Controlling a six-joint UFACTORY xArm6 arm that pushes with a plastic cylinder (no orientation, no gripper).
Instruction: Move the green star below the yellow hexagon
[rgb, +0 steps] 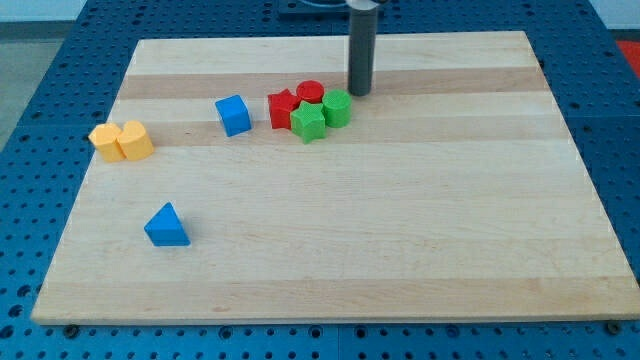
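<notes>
Green star (309, 122) sits packed among reds; the tip (358, 92), a bare rod grasping nothing, should swing behind it and shove leftward carefully.

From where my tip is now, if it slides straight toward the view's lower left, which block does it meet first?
Probably the green cylinder: my tip sits just at its upper right. The green star lies behind it.
</notes>
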